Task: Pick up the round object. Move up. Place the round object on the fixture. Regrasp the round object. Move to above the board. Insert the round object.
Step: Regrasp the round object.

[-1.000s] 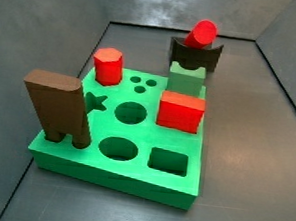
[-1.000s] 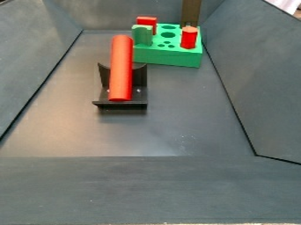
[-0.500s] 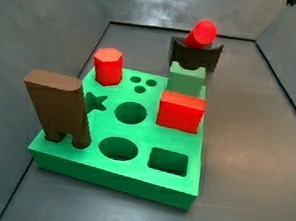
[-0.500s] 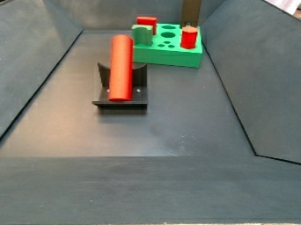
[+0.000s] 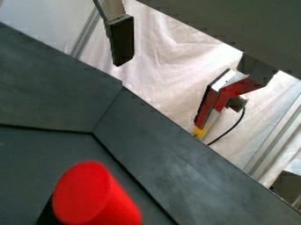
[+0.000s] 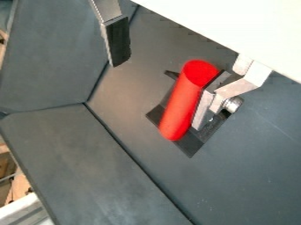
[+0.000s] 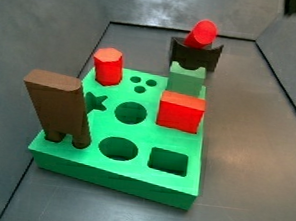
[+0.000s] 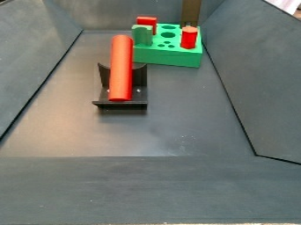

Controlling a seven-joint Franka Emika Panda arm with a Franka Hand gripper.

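Hanging high over the tray, the gripper held its two silver fingers wide apart with nothing between them. The red shape framed by them in the second wrist view lay far below, ungrasped.

Under it, the round object rested lengthwise in the notch of the fixture, one flat end poking out towards the board. Beyond the fixture stood the board, well apart from the gripper, its large round hole unoccupied.

Peg, fixture and board had not shifted over the last second. The one change was a dark corner of the arm at the top edge of a side view, absent a second before (half a second before, only a sliver showed).

The placing step therefore looked done, and the gripper seemed to be coming back for the regrasp. It would probably need to descend and close squarely across the peg.
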